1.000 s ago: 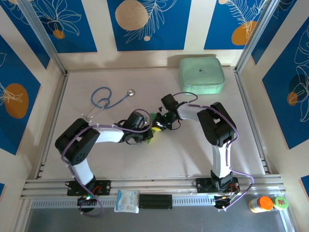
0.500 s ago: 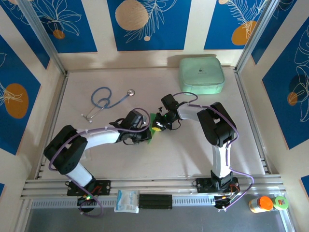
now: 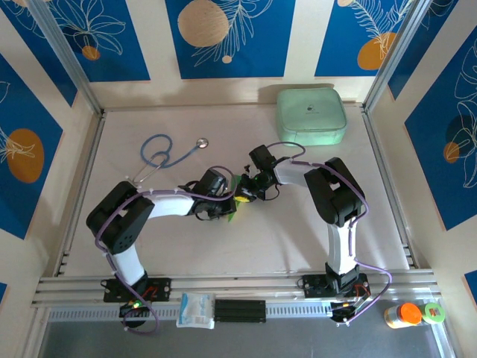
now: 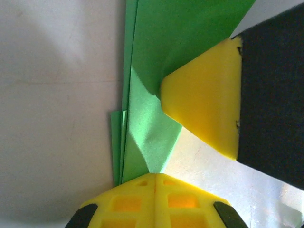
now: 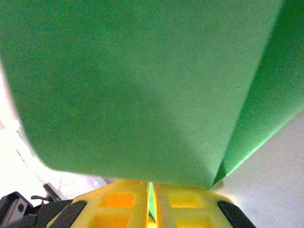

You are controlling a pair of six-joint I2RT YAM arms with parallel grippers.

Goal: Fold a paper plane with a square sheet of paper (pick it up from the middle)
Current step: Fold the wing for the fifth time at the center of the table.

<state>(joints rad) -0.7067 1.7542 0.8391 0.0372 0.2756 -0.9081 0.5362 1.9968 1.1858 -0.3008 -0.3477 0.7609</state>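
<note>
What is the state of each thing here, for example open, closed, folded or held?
green paper: folded in layers, pinched from two sides.
left fingers: shut on the green paper's folded tip.
right fingers: shut on the green paper's edge.
zip case: closed, lying flat.
stethoscope: lying loose, tube looped.

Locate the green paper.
Top view, mid-table: the folded green paper is pinched by the left gripper and right gripper, in front of the mint zip case.
</note>
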